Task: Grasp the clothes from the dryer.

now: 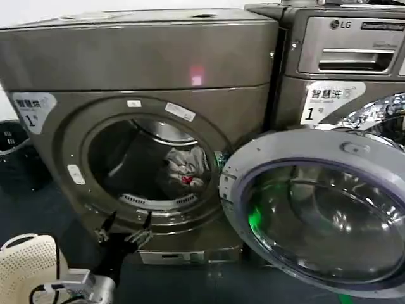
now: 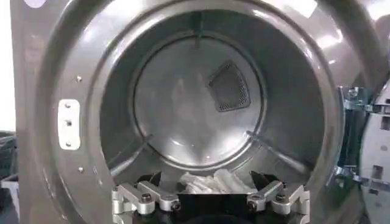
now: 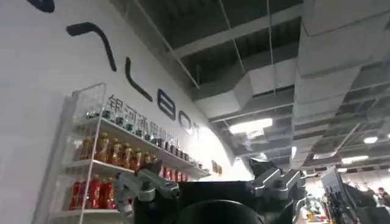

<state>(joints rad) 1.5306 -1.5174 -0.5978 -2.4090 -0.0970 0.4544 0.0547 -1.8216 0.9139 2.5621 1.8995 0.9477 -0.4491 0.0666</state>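
The dryer [image 1: 209, 57] stands with its porthole open. The clothes [image 1: 186, 168], a small white and grey bundle with a red patch, lie low in the drum toward its right side. My left gripper [image 1: 130, 221] hovers at the porthole's lower rim, outside the drum, open and holding nothing. In the left wrist view the clothes [image 2: 213, 181] lie on the drum floor just beyond the spread fingers [image 2: 149, 182], apart from them. My right gripper [image 3: 204, 176] is open and empty, pointing up at a ceiling and a wall shelf, away from the machine.
The round glass door [image 1: 316, 215] hangs swung open to the right of the porthole. An LG-marked machine [image 1: 348, 44] stands on the right. A white perforated basket [image 1: 25, 266] sits at lower left, and a dark basket [image 1: 12, 145] beside the dryer.
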